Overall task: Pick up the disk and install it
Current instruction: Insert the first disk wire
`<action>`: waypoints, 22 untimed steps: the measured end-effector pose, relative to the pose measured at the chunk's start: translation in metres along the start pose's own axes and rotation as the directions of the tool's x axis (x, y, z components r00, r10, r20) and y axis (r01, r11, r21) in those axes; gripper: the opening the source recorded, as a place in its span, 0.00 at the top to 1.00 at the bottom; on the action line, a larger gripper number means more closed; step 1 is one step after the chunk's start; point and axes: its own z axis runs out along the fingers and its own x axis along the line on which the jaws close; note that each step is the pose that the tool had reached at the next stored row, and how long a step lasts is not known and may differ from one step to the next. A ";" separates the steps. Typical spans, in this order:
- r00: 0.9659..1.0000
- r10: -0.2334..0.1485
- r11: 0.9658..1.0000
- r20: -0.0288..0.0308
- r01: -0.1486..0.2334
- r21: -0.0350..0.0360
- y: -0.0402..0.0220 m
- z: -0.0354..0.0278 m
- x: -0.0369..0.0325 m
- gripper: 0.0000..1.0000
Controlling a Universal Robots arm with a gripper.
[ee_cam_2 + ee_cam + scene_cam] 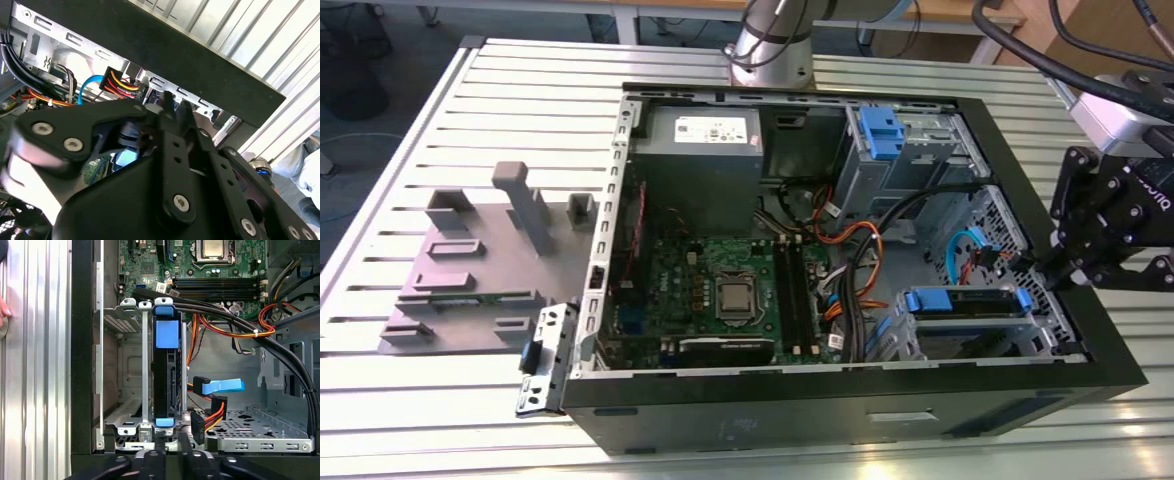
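The disk (pixel 167 375) stands on edge in the metal drive cage (pixel 131 315) at the case's corner, its blue carrier handle (pixel 166 334) facing up. In the exterior view the disk's blue frame (pixel 961 301) sits in the cage at the case's lower right. My gripper (pixel 1051 268) hangs just outside the case's right wall, level with the cage. In the second wrist view its fingertips (pixel 168 101) stand slightly apart with nothing between them. In the first wrist view the gripper (pixel 170 454) is in line with the disk's end, apart from it.
The open black computer case (pixel 854 385) lies on a slatted metal table (pixel 440 400). Inside are a motherboard (pixel 720 290), a grey power supply (pixel 700 135), blue SATA plugs (pixel 220 386) and orange-black cables (pixel 215 415). A grey fixture (pixel 480 260) stands to the exterior view's left.
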 end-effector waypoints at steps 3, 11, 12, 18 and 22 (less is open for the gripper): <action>1.000 0.000 1.000 0.000 0.000 0.000 0.0000 0.0000 0.0000 0.65; 1.000 0.000 1.000 0.000 0.000 0.000 0.0003 0.0000 -0.0008 0.59; 1.000 0.000 1.000 0.000 0.000 0.000 0.0006 0.0000 -0.0018 0.59; 1.000 0.000 1.000 0.000 0.000 0.000 0.0026 0.0007 -0.0100 0.59; 1.000 0.000 1.000 0.000 0.000 0.000 0.0041 0.0031 -0.0132 0.59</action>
